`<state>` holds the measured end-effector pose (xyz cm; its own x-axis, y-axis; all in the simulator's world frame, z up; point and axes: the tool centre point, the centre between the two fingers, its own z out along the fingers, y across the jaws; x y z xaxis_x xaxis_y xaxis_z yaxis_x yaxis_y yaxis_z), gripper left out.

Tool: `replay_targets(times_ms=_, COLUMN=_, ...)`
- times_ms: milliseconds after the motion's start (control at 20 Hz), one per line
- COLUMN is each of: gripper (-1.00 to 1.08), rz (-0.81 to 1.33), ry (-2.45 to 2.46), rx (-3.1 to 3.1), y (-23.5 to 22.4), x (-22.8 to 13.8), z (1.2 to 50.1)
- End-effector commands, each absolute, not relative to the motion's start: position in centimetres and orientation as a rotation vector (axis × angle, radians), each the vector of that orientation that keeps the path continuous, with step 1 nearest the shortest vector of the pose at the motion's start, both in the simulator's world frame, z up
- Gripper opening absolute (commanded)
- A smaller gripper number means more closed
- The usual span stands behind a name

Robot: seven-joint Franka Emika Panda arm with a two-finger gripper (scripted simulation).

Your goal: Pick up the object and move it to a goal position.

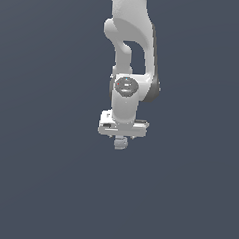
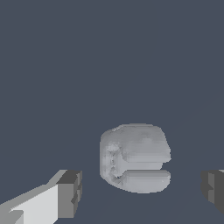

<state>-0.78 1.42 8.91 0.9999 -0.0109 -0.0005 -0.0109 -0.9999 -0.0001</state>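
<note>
The object (image 2: 134,157) is a small pale grey lump with rounded edges and a slot in one side. In the wrist view it lies between my two fingers, with a gap on each side, so neither pad touches it. My gripper (image 2: 142,190) stands open. In the exterior view the white arm hangs straight down, and the object (image 1: 120,142) shows as a tiny grey lump just under the gripper (image 1: 121,139). The fingers are mostly hidden behind the hand there.
A flat dark blue-grey surface (image 1: 42,187) fills both views, with nothing else on it. No goal marker shows.
</note>
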Motion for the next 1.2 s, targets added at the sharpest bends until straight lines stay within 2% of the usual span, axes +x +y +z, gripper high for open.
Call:
replay_targets(times_ms=0, gripper=1.0, rz=0.002, ry=0.017, rx=-3.142, y=1.4, x=-0.8, z=8.3)
replay_targets(times_ms=350, gripper=1.0, rz=0.001, ry=0.017, rx=-3.142, y=1.4, x=-0.9, z=5.0)
replay_targets(times_ms=650, gripper=1.0, rz=0.0, ry=0.018, rx=-3.142, y=1.4, x=-0.8, z=4.0)
replay_targets(times_ms=700, gripper=-1.0, rz=0.0, ry=0.018, rx=-3.142, y=1.4, x=-0.8, z=4.0)
replay_targets(times_ms=1150, gripper=-1.0, rz=0.0, ry=0.018, rx=-3.142, y=1.4, x=-0.8, z=4.0)
